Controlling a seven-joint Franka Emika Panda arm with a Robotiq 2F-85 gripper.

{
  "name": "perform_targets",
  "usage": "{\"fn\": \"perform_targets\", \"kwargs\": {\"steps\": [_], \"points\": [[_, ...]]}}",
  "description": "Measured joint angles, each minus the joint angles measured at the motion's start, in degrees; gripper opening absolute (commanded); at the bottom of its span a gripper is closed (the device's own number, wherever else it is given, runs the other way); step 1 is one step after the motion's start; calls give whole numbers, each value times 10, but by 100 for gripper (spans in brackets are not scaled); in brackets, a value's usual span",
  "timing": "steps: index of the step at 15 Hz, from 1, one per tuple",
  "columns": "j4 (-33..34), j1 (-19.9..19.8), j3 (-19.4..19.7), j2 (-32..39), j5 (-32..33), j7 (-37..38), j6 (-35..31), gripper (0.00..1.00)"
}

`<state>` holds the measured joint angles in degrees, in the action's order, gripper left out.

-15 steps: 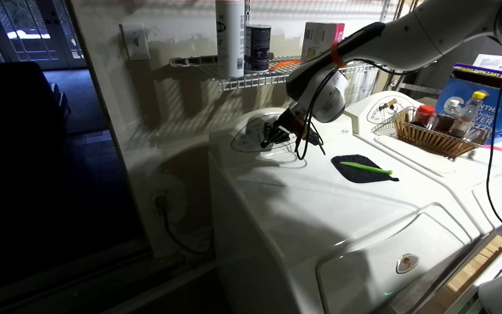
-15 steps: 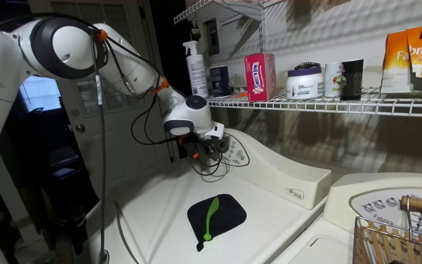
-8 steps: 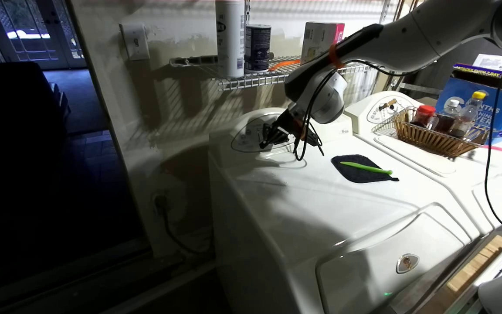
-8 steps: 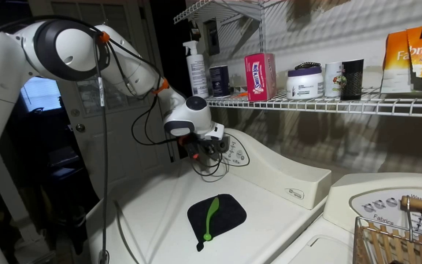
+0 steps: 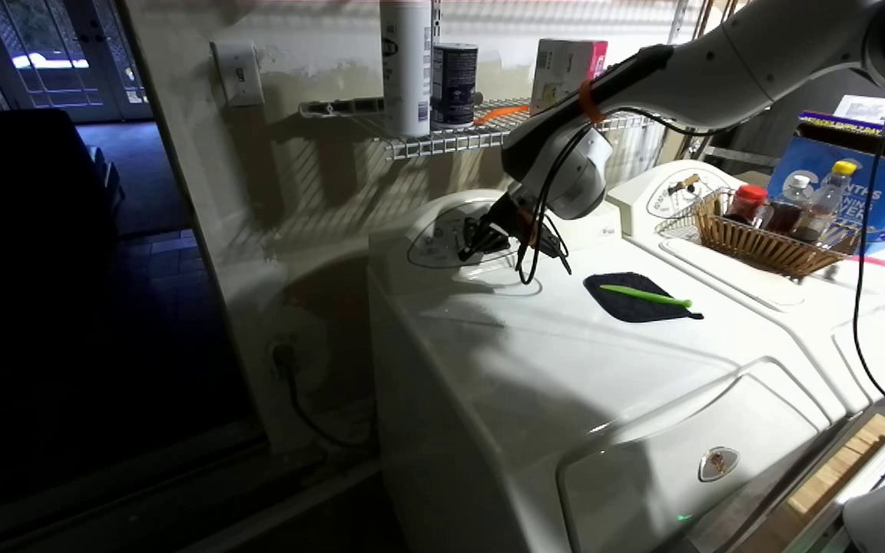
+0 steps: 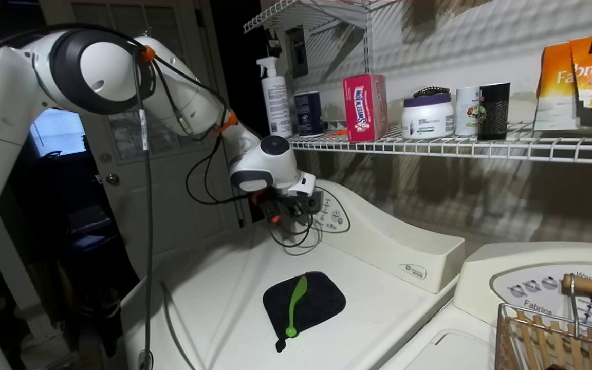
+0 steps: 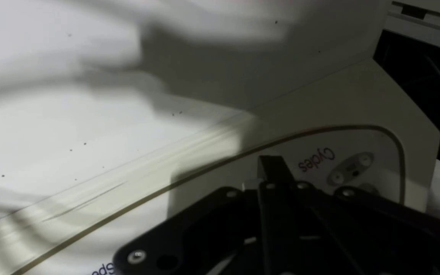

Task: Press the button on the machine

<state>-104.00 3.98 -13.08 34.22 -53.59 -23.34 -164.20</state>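
Home laundry area, white machine, "Fabrics" panel, stocked wire shelf

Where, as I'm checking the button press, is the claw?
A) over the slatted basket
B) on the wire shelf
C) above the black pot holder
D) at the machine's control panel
D: the wrist view shows the claw at the control panel, beside the upside-down word "Cycles".

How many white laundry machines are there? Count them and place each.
2, side by side: one machine bearing the dark pad and green knife, with the claw at its control panel; a second machine bearing the slatted basket.
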Motion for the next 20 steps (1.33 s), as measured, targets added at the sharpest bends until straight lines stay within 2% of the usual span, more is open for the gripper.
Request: {"fn": "perform_targets", "kwargs": {"steps": [20], "points": [[9,0,-2,10,0,9,-8,0]]}}
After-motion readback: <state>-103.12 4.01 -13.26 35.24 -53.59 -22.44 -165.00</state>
